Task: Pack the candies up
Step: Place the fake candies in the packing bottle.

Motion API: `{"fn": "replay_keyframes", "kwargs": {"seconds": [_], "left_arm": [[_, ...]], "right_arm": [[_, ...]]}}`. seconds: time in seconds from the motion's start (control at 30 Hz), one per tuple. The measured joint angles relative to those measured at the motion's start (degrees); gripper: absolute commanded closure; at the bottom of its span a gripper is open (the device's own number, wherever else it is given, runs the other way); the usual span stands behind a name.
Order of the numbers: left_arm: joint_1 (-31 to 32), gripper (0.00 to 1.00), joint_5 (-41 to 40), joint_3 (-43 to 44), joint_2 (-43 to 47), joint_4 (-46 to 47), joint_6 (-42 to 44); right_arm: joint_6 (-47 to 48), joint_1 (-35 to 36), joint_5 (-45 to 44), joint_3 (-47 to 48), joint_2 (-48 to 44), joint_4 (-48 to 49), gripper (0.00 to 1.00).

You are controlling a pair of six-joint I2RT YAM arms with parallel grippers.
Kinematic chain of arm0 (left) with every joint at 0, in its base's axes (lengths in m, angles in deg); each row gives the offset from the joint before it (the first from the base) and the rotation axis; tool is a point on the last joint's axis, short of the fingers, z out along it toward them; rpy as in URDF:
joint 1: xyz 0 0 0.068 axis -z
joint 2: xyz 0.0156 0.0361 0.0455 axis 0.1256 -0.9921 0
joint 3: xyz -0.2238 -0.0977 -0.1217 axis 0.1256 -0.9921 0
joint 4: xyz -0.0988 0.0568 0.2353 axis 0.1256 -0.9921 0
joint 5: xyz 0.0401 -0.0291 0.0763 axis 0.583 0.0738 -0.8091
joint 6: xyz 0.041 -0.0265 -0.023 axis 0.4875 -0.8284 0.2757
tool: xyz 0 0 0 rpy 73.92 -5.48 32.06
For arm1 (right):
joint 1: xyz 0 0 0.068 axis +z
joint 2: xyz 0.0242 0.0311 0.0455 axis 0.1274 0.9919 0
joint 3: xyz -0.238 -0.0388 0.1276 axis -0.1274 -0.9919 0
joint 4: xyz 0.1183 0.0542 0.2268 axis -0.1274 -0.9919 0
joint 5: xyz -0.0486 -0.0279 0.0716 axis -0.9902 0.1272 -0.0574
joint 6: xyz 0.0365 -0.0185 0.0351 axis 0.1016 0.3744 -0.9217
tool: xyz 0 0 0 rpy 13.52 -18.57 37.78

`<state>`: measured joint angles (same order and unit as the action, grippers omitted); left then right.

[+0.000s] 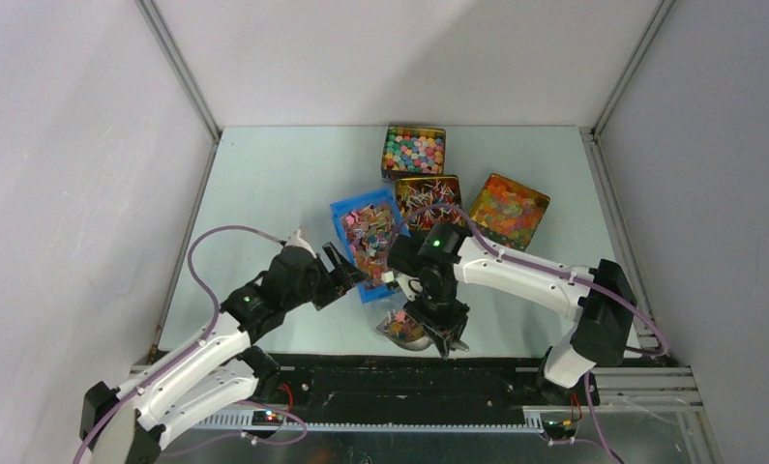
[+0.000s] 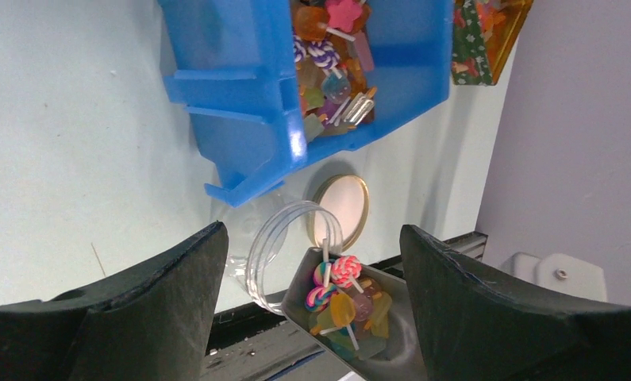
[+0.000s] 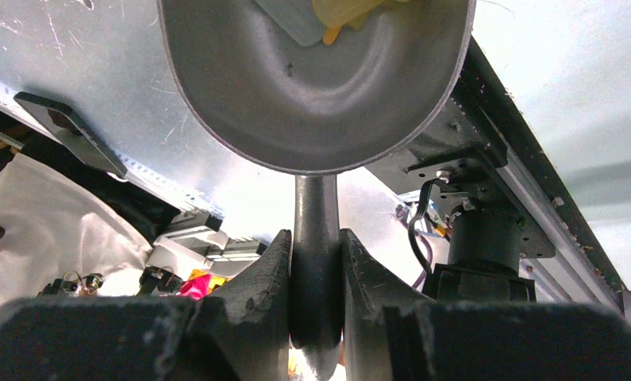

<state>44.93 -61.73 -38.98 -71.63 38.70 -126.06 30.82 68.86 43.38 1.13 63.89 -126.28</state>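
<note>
The candies (image 1: 371, 235) are small mixed-colour sweets, many on white sticks, heaped in a blue bin (image 1: 344, 215). They also show in the left wrist view (image 2: 328, 63). My right gripper (image 3: 316, 254) is shut on the handle of a metal scoop (image 3: 312, 87). The scoop (image 2: 395, 337) holds a small load of candies (image 2: 345, 292) and tilts toward the mouth of a clear jar (image 2: 284, 250), which stands upright near the table's front edge. My left gripper (image 2: 312, 230) is open and empty, above and behind the jar, beside the blue bin's near end (image 2: 240, 95).
A gold jar lid (image 2: 341, 208) lies flat behind the jar. At the back stand a tin of more stick candies (image 1: 427, 198), a tin of pastel balls (image 1: 414, 150) and a tin of orange-yellow jelly pieces (image 1: 509, 211). The black front rail (image 1: 409, 372) runs just below the scoop.
</note>
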Motion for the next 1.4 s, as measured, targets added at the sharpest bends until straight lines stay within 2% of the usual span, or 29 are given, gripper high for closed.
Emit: {"fn": "replay_keyframes", "kwargs": {"seconds": [1.4], "left_arm": [[0.00, 0.15, 0.55, -3.50, 1.57, 1.05, -1.53]], "right_arm": [[0.46, 0.00, -1.57, 5.46, 4.09, -5.55, 1.00]]}}
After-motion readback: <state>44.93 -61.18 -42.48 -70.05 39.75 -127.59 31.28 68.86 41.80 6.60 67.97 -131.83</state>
